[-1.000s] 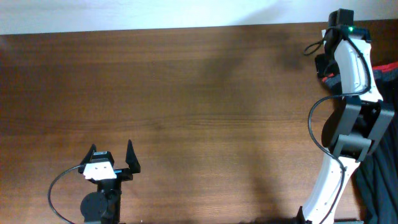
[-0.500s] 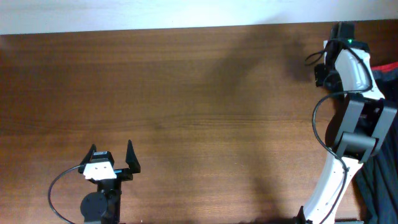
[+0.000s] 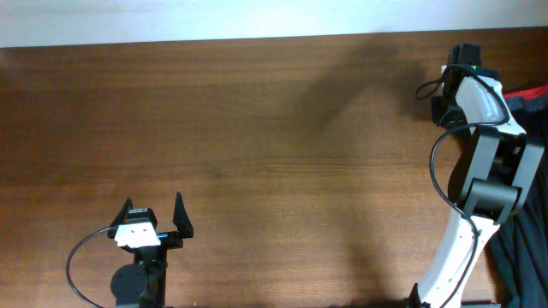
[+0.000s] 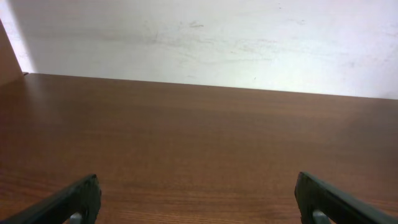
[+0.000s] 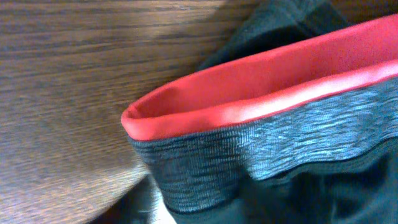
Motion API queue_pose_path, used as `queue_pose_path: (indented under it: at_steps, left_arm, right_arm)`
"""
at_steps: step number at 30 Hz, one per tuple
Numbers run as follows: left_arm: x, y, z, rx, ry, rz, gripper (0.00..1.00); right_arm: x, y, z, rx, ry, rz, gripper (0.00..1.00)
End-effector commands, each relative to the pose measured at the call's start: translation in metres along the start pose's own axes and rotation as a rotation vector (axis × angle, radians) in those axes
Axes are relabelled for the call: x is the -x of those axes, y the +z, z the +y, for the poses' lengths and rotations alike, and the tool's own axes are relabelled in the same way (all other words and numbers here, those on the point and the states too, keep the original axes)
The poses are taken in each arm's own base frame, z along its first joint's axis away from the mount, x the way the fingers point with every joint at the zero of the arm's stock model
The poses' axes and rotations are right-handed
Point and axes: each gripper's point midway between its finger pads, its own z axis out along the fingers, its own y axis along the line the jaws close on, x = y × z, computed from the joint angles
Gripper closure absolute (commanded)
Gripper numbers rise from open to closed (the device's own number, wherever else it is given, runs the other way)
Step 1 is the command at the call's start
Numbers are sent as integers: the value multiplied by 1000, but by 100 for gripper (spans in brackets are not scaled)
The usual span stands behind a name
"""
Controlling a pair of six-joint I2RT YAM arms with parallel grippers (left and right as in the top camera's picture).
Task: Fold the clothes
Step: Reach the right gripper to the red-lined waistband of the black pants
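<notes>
The black trousers fill the right wrist view, with their grey waistband (image 5: pixel 249 149) edged in red (image 5: pixel 261 87) close to the camera. The band bends down into my right gripper, whose fingers show blurred in front of the fabric. Overhead, my right gripper (image 3: pixel 443 92) is at the table's far right corner, and a strip of the red band (image 3: pixel 524 91) shows beside the arm. My left gripper (image 3: pixel 154 212) rests open and empty at the front left, its fingers wide apart over bare wood in the left wrist view (image 4: pixel 199 199).
A dark rumpled heap of garments (image 3: pixel 524 257) lies at the table's right edge by the right arm's base. The brown wooden table (image 3: pixel 257 145) ends at a white wall (image 4: pixel 205 37) at the back.
The right arm's wrist has drawn slightly back from the far edge, and the red band now shows a little further left. The left arm has not moved.
</notes>
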Motion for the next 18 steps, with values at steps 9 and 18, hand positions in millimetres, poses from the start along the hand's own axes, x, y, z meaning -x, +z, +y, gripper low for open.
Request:
queue_pose_path:
  at_steps: [9, 18]
  left_arm:
    - [-1, 0, 1, 4, 12, -2, 1]
    - [-1, 0, 1, 4, 12, -2, 1]
  right_arm:
    - [7, -11, -6, -22, 17, -20, 96]
    - [32, -95, -38, -3, 155, -103, 96]
